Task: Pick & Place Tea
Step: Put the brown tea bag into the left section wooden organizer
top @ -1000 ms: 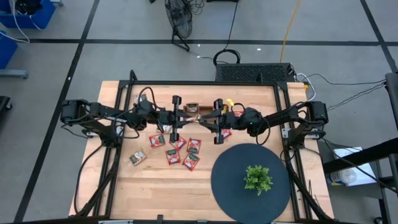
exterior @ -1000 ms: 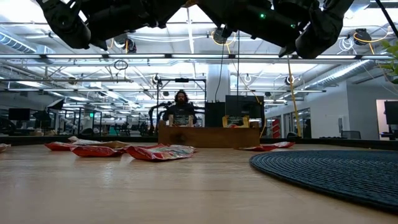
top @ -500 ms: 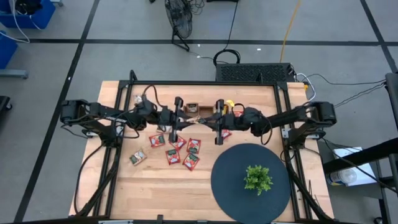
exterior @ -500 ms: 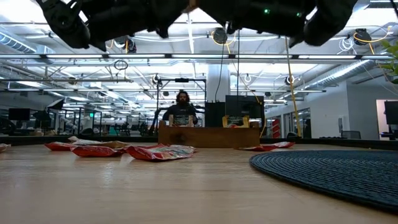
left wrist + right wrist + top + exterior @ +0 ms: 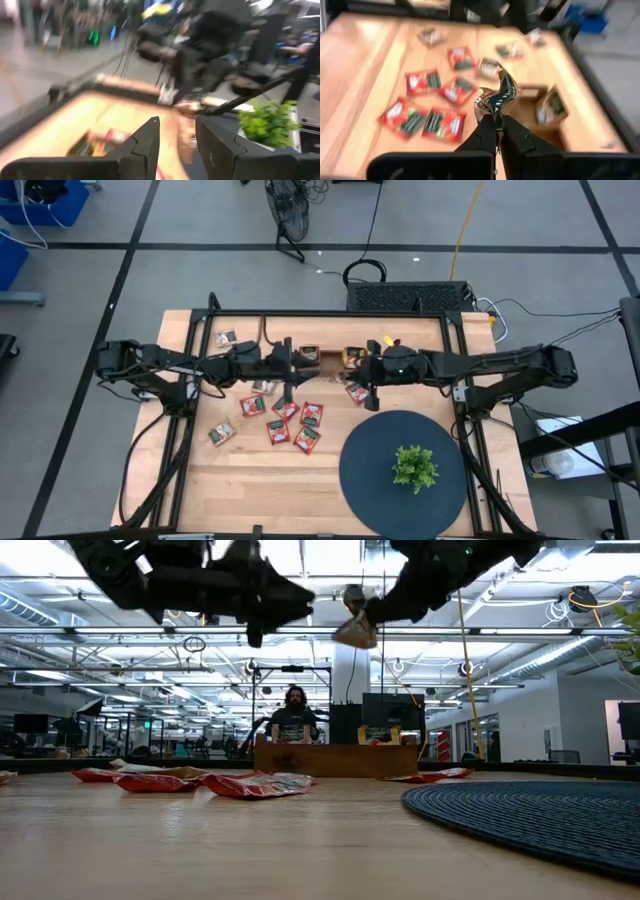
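The table (image 5: 250, 490) fills the middle of the high view, and a dark round mat (image 5: 370, 480) with a small green plant (image 5: 414, 466) takes its lower right, leaving open wood at lower left and upper right. The wooden tray (image 5: 325, 358) sits at upper centre near the far edge, likely the target. Loose tea sachets (image 5: 285, 420) lie scattered just below it, with strays toward the left and far edges. The right claw (image 5: 496, 127) is pinched on one crumpled sachet (image 5: 496, 97), held high above the table near the tray (probably lifted to clear the others). The left claw (image 5: 176, 131) hovers close by with its fingers narrowly parted and nothing between them; the arms crowd each other there.
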Controlling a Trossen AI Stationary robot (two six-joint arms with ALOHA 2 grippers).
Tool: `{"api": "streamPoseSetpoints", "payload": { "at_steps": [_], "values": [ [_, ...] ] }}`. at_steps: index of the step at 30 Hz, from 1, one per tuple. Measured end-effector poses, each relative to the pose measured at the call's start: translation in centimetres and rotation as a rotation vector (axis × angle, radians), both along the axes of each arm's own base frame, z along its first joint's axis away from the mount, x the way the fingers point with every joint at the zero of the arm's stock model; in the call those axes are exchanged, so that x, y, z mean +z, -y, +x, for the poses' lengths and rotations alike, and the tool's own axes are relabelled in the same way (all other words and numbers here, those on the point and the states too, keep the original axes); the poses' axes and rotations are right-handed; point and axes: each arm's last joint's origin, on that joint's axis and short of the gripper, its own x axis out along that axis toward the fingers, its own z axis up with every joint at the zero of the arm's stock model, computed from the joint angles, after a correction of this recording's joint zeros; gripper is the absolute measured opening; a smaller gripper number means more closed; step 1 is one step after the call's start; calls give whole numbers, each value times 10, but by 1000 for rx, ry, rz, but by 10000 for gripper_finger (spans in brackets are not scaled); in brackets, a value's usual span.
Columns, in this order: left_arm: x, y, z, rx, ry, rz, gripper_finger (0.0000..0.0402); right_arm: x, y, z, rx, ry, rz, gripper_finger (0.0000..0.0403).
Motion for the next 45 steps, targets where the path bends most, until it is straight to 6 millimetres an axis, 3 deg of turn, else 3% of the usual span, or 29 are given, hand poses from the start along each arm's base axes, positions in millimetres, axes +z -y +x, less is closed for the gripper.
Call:
{"api": "streamPoseSetpoints", "payload": {
  "at_steps": [7, 15, 22, 29, 45],
  "values": [
    [8, 9, 24, -62, -242, 4, 156, -10, -6, 14, 24, -35, -1, 0],
    [10, 17, 37, -104, -237, 90, 227, -8, -13, 20, 60, 20, -26, 0],
    [12, 17, 37, -101, -208, 87, 240, -4, -20, 21, 94, 58, -42, 0],
    [14, 17, 38, -100, -189, 90, 216, -11, -25, 26, 108, 42, -41, 0],
    [12, 18, 37, -108, -214, 90, 101, -10, -25, 26, 104, 52, -49, 0]
  ]
}}
